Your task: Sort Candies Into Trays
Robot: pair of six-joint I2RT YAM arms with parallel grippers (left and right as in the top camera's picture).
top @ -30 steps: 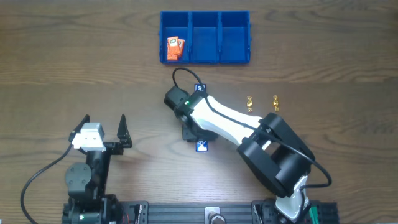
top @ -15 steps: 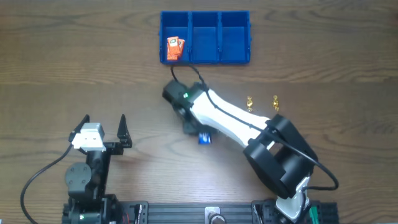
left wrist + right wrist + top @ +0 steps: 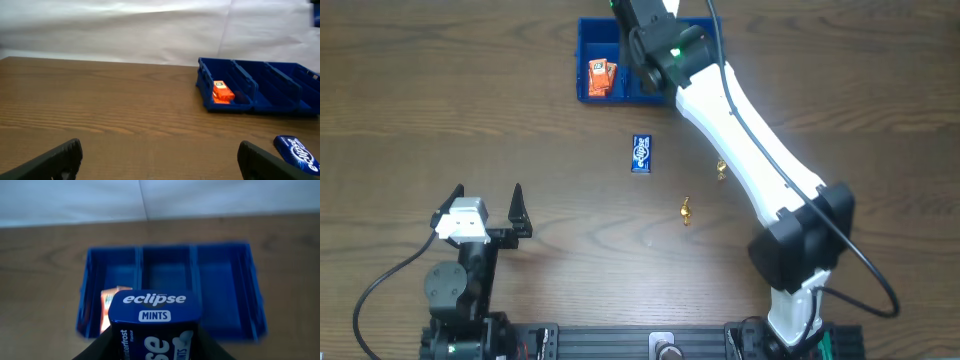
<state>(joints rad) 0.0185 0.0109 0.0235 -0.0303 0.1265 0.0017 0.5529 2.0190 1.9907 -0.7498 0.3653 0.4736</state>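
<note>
My right gripper (image 3: 638, 25) is raised over the blue three-compartment tray (image 3: 583, 45) at the table's far side. It is shut on a blue mint box (image 3: 156, 315), which is held up in front of the tray (image 3: 220, 275). An orange candy (image 3: 602, 78) lies in the tray's left compartment and shows beside the box in the right wrist view (image 3: 111, 302). A second blue mint pack (image 3: 641, 153) lies on the table in front of the tray. Two gold candies (image 3: 686, 210) (image 3: 722, 170) lie right of centre. My left gripper (image 3: 488, 205) sits open near its base, holding nothing.
In the left wrist view the tray (image 3: 250, 90) with the orange candy (image 3: 222, 92) stands ahead, and the loose mint pack (image 3: 295, 152) lies nearer. The right arm's white link (image 3: 750, 150) runs diagonally across the right half of the table.
The right arm rose from the table's middle and swung far up over the tray, carrying a mint box. A gold candy now shows at mid-table. The left arm kept still.
</note>
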